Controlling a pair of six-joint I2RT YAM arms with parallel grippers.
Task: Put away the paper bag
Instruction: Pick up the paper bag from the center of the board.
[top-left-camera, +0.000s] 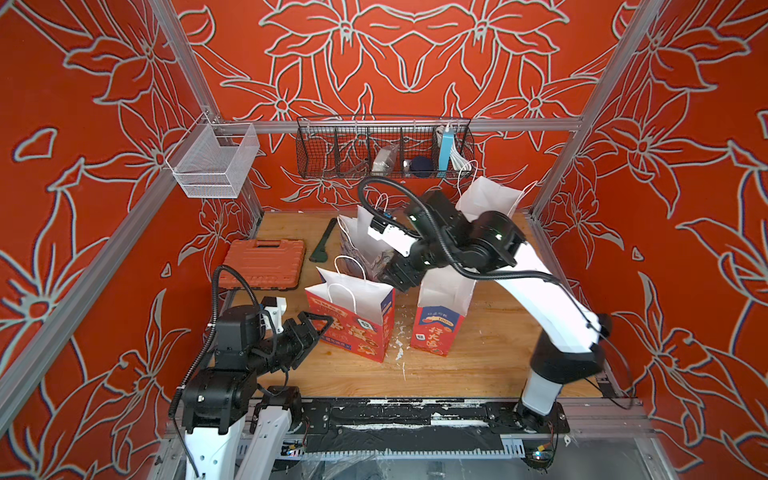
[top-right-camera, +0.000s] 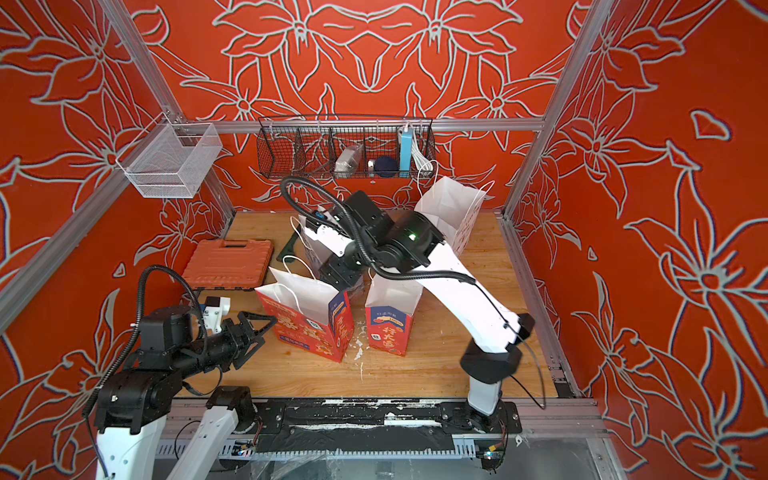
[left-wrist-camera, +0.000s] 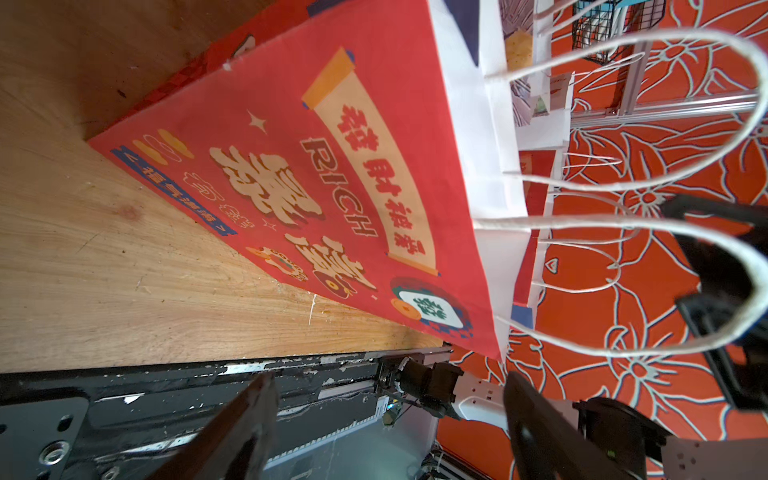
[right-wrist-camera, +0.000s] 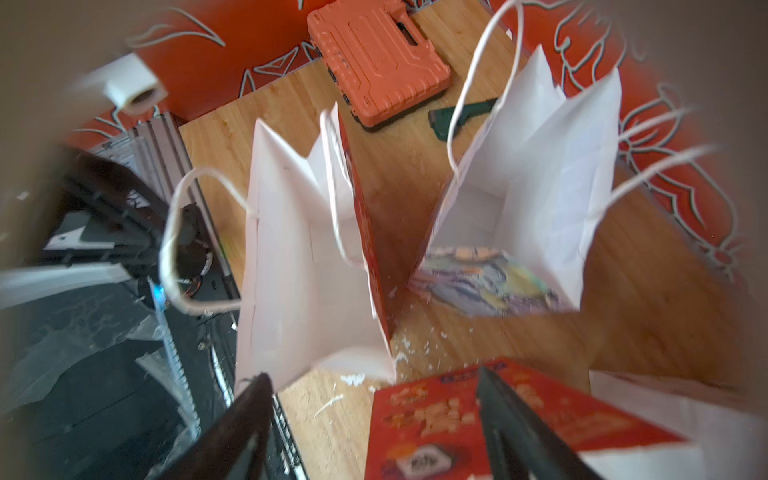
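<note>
My left gripper (top-left-camera: 322, 328) stands wide and empty just beside the red paper bag (top-left-camera: 353, 328), upright on the table (top-left-camera: 457, 374). Light, thin, easily crushed: I would pinch its twine handles (left-wrist-camera: 540, 225) or rim. Farther in, my right gripper (top-left-camera: 392, 282) hangs wide, seemingly empty, by a second bag (top-left-camera: 436, 328).

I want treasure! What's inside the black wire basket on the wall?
A blue box, a white cable, a dark round thing and a pale packet. Anything behind them is hidden.

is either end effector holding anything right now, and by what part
Nothing is held. The left end effector is open beside a red bag; the right end effector is open too.
</note>
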